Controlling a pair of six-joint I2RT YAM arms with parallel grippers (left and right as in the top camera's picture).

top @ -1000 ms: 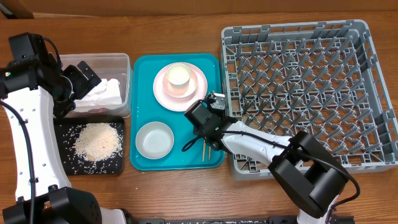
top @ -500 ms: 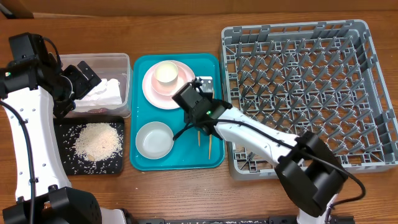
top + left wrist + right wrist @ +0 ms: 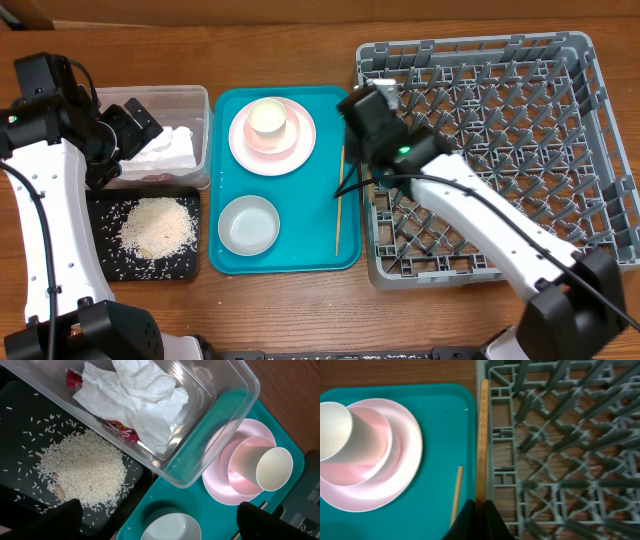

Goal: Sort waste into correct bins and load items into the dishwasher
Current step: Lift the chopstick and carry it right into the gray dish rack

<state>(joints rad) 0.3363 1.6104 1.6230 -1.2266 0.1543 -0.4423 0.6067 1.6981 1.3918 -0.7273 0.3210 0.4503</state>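
Chopsticks: held chopstick [image 3: 482, 435] runs along the line where the teal tray [image 3: 320, 235] meets the dish rack [image 3: 480, 44]; loose chopstick [image 3: 339, 200] lies on the teal tray by its right edge.
Right hand: right hand [image 3: 479, 507] is clenched on the held chopstick, above the rack's left rim.
Dishes: pink plate [image 3: 300, 152] sits on the teal tray with a pale bowl [image 3: 240, 462] and a cream cup [image 3: 274, 469] stacked on it, the cup standing upright; a second bowl [image 3: 248, 225] sits nearer the front of the tray.
Waste: tissue [image 3: 135, 400] and red wrapper [image 3: 120, 430] lie in the clear tub [image 3: 250, 382]; rice [image 3: 82, 467] is heaped on the black tray [image 3: 20, 415], with stray grains around it.
Left hand: left hand [image 3: 133, 127] hangs released above the clear tub, holding nothing.
Surface: wooden surface [image 3: 300, 310] carries everything.
Progress: waste looks sorted. Loading appears barely begun, since no dish shows in the rack. Left to load, by my reading: both chopsticks, plate, cup and two bowls.
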